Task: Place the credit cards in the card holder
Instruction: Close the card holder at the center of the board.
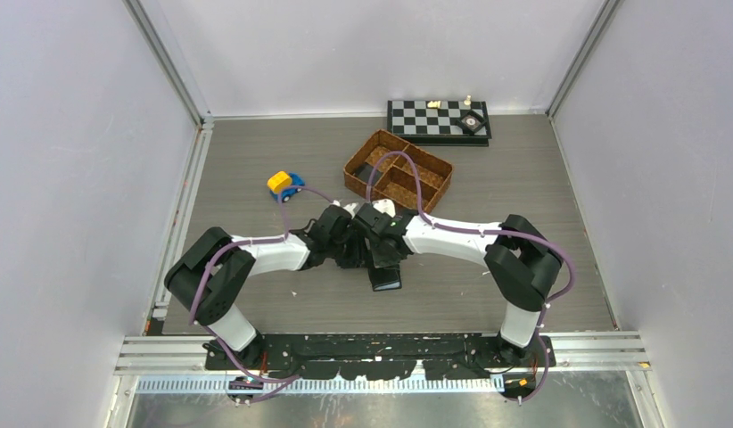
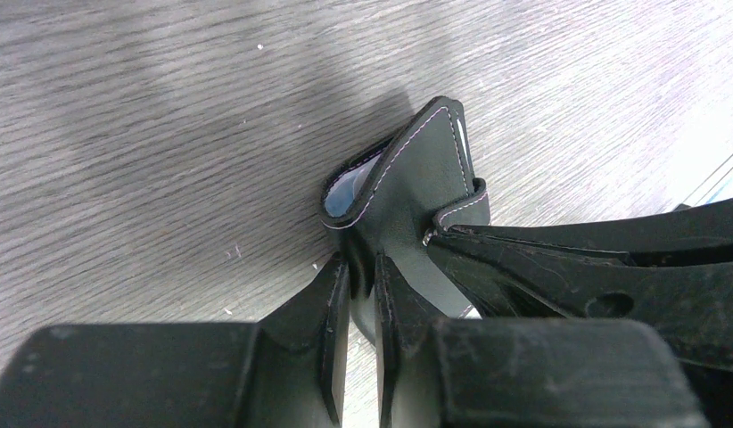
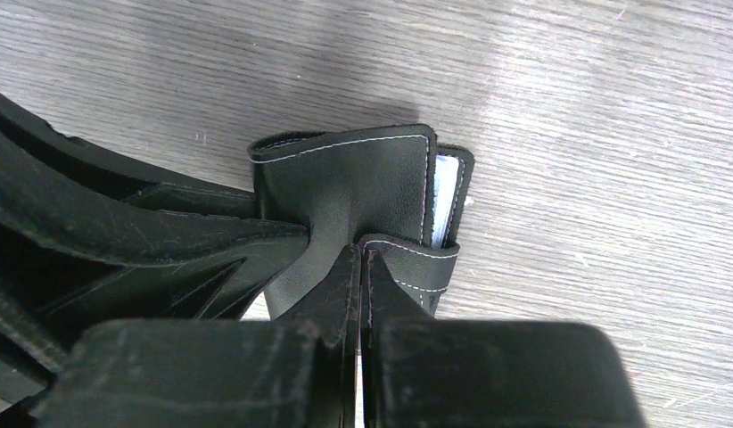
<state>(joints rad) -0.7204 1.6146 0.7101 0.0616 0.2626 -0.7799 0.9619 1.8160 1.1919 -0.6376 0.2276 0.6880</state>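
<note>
Left pincer (image 2: 361, 272) is clenched on one flap of the small black leather bifold card holder (image 2: 416, 178), and the right pincer (image 3: 360, 257) is pinched tight on another flap of it. The card holder is half spread, low over the grey wood-grain desk (image 1: 256, 152), near the brown wicker divided basket (image 1: 399, 169), on the basket's side toward the arm bases. A thin white card edge (image 3: 445, 201) shows between its leaves, and a bluish clear sleeve (image 2: 343, 192) peeks out.

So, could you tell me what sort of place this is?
Probably a robotics lab test cell: plain white panel walls on aluminium framing enclose a wood-grain table, with odd props like a chessboard and a wicker basket.
</note>
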